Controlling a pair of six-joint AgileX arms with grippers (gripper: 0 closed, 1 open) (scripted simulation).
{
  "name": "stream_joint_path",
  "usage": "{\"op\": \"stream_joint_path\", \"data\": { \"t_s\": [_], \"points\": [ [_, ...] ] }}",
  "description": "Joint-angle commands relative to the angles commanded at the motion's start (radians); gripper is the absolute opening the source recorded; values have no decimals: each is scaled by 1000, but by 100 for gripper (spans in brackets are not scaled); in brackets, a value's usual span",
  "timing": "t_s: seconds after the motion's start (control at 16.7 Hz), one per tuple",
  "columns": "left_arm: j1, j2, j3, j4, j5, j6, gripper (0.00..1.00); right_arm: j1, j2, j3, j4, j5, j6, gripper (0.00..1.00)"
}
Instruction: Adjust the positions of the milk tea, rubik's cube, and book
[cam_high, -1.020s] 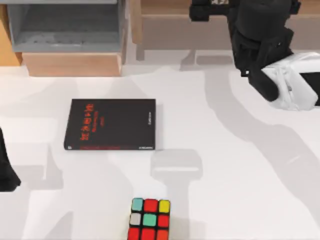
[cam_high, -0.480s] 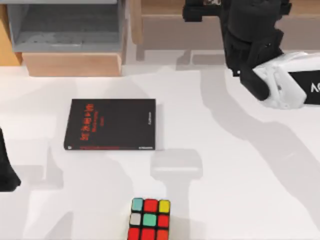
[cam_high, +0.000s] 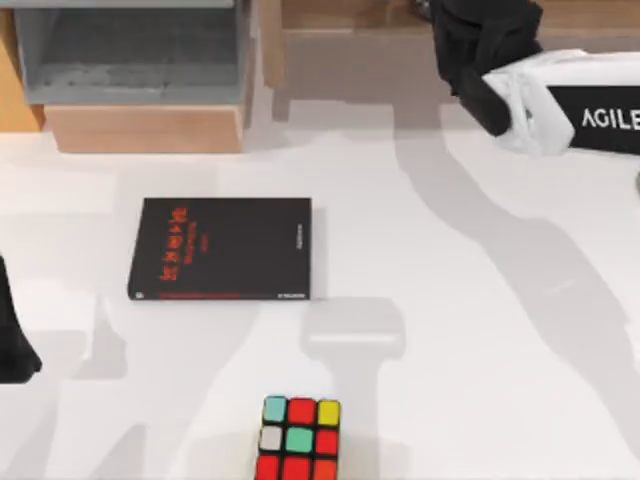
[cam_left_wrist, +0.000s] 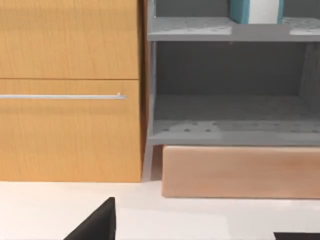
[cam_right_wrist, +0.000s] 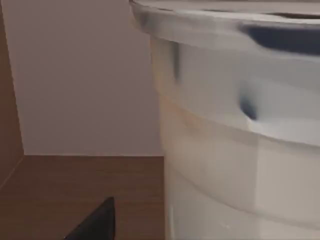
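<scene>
1. Left arm (cam_high: 14, 335): dark shape at the table's left edge, level with the book's lower edge, parked. Its wrist view faces a cabinet; whether its jaws are apart or together I cannot tell.
2. Cabinet: orange wooden door with a thin metal handle (cam_left_wrist: 62, 96); beside it grey shelves (cam_left_wrist: 230, 132) over a pale wooden base. In the top view the grey shelf (cam_high: 130, 55) sits at the table's far left.
3. Book (cam_high: 221, 249): black cover, red lettering, lying flat left of centre, spine toward the near side.
4. Cube (cam_high: 299, 439): at the near edge, in line with the book's right end and well apart from it; red, yellow, teal and white squares face up.
5. Wooden shelf (cam_high: 350, 50): brown, along the far edge, right of the grey one.
6. Right arm (cam_high: 560, 100): white and black, at the far right, reaching into the wooden shelf. The state of its jaws cannot be told.
7. Cup (cam_right_wrist: 240, 130): translucent, pale liquid, lidded; probably the milk tea. It stands close before the right wrist camera on the brown shelf floor (cam_right_wrist: 85, 195).
</scene>
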Motion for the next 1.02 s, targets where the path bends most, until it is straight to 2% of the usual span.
{"op": "stream_joint_path", "data": {
  "t_s": [0.42,1.02],
  "points": [
    [0,0,0,0,0,0,100,-18,45,73,-29,-17,-1,100],
    [0,0,0,0,0,0,100,-18,45,73,-29,-17,-1,25]
  ]
}}
